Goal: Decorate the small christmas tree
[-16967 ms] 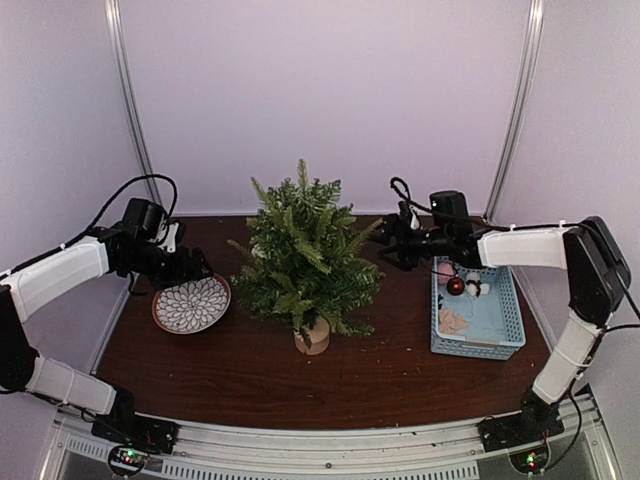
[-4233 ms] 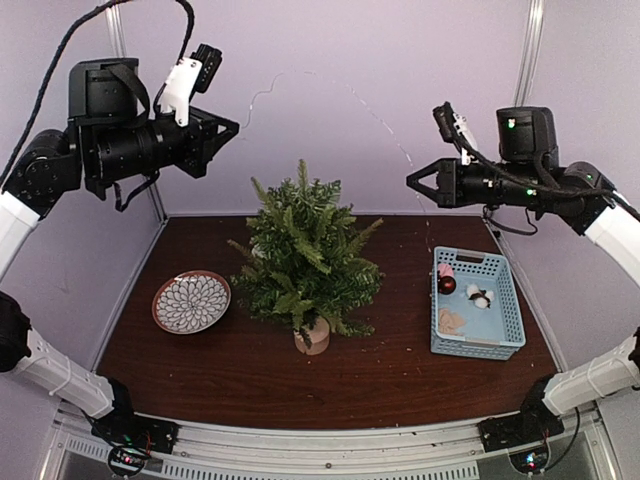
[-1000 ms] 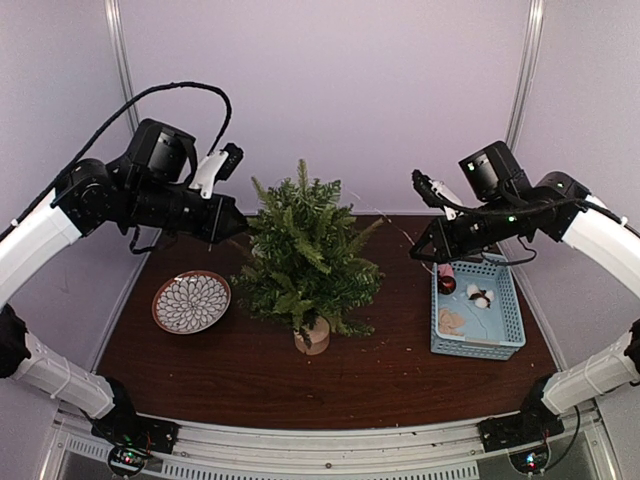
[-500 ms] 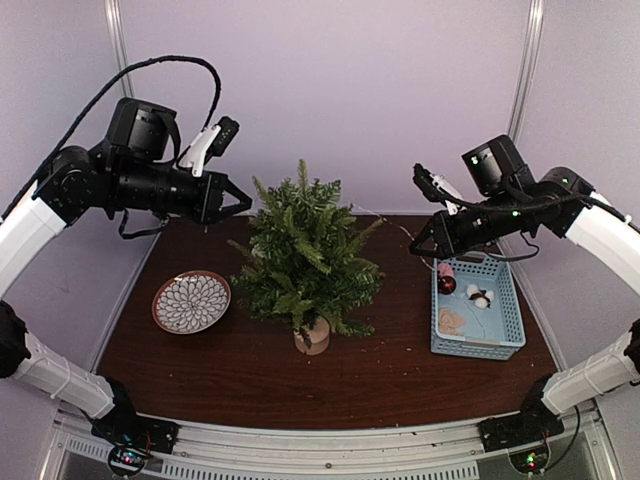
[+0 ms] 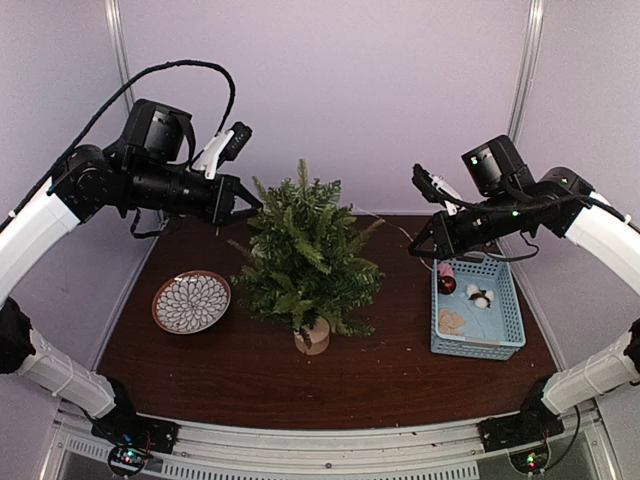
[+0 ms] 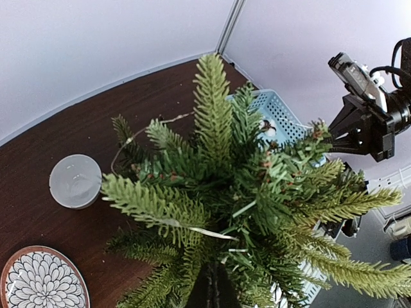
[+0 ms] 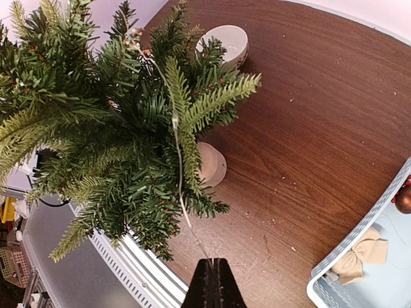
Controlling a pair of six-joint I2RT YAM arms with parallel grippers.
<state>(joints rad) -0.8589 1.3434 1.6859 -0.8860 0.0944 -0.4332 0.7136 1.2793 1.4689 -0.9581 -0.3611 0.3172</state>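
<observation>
The small christmas tree (image 5: 305, 255) stands mid-table on its pale wooden stump (image 5: 312, 338). A thin pale light wire (image 7: 178, 167) lies across its branches. My right gripper (image 7: 212, 266) is shut on one end of that wire, which runs from its tip up into the needles. In the top view it hovers right of the tree (image 5: 415, 250), above the basket's far-left corner. My left gripper (image 5: 250, 203) is shut at the tree's upper left, its tips (image 6: 215, 282) pushed in among the needles beside a strand of the wire (image 6: 205, 230).
A blue basket (image 5: 510, 330) at the right holds a red ball (image 5: 447, 285), a tan bow (image 5: 452, 320) and a white-and-black ornament (image 5: 478, 296). A patterned plate (image 5: 191, 302) lies left of the tree. A white round bowl (image 6: 76, 181) sits behind the tree.
My left gripper has swung up and to the right, up against the tree's upper left branches. The right gripper has risen and closed on the wire.
</observation>
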